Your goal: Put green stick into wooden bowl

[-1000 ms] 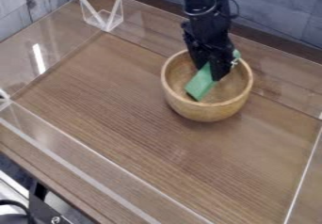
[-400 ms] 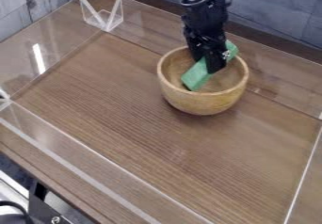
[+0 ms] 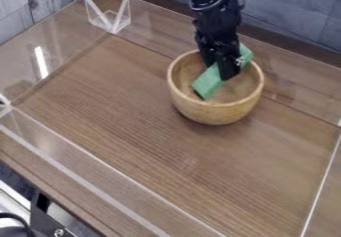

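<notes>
Black cables and dark hardware are crowding the lower left corner of the view, beside the tabletop (image 3: 100, 117). No brand, label or writing is readable anywhere. Along the left side, the pale edges of a clear wall are crossing the brown wood surface, and a small white piece (image 3: 6, 104) is sitting at the left edge. Farther right, near the far edge, a clear, angular wire-like object (image 3: 110, 16) is standing upright.

Right of the middle, the wooden bowl (image 3: 214, 112) is resting on the tabletop, its light-tan rim curving around a smooth hollow. The green stick (image 3: 208, 80) is lying at a slant across the far rim of the bowl, its lower end showing over the hollow and its upper part running up under the hand.

Above it, the dark arm (image 3: 209, 4) is coming in from the top of the view and reaching downward, leaning slightly to the right, with the hand (image 3: 224, 70) over the bowl. Dark fingers are overlapping the green, and whether they are gripping it or only standing around it cannot be told.
</notes>
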Motion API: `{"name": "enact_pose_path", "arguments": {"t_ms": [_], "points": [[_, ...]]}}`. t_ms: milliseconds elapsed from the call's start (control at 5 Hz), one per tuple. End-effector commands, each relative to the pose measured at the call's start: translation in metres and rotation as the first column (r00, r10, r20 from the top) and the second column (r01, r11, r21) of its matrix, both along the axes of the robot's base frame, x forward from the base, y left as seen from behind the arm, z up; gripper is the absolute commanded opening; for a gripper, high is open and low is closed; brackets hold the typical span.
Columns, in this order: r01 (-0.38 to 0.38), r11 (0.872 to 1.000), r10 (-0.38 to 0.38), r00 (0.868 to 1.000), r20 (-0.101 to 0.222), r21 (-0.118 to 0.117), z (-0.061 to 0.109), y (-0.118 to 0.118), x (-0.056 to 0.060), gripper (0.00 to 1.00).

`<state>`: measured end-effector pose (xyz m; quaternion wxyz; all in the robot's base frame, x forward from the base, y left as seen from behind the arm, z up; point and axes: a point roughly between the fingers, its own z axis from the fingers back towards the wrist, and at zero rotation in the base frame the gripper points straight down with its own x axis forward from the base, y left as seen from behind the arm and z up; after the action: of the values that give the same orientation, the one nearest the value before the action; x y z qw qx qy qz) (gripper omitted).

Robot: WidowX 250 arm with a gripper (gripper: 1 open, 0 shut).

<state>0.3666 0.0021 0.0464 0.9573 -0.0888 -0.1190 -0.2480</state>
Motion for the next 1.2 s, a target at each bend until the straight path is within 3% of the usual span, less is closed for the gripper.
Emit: {"name": "enact_pose_path", "arguments": {"t_ms": [0, 200, 600, 1000], "points": [[-0.053, 0.999, 0.053, 0.999, 0.0, 0.007, -0.019, 0.001, -0.003, 0.0], [-0.112, 0.994, 0.112, 0.994, 0.0, 0.003, -0.011, 0.01, -0.009, 1.0], [-0.049, 0.999, 0.049, 0.999, -0.01, -0.008, -0.015, 0.01, -0.014, 1.0], [-0.017, 1.0, 0.017, 1.0, -0.014, -0.022, -0.004, -0.007, -0.028, 1.0]]}}
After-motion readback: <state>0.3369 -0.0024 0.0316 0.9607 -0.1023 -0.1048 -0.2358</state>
